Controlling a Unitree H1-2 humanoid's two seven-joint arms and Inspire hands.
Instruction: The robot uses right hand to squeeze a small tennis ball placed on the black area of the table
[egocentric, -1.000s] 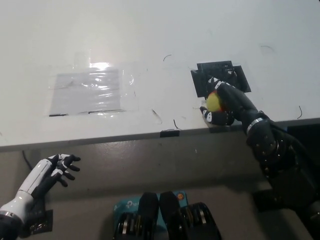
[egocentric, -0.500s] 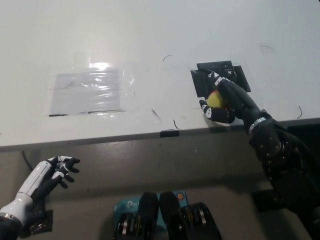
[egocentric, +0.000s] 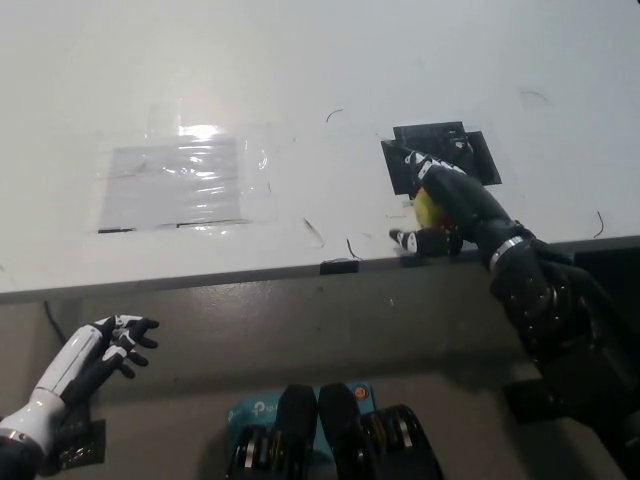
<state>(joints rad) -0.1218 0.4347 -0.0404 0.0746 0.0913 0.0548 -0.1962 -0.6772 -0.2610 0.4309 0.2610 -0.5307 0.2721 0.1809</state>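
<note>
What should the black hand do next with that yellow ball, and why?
Probably close on the ball. The right hand is open over it near the table edge, by the black patch, with only a sliver of yellow showing. The left hand rests open below the table.

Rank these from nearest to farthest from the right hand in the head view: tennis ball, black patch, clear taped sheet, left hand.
1. tennis ball, inside the right hand.
2. black patch, just beyond it on the table.
3. clear taped sheet, far across the table.
4. left hand, below the table edge, lower left.
</note>
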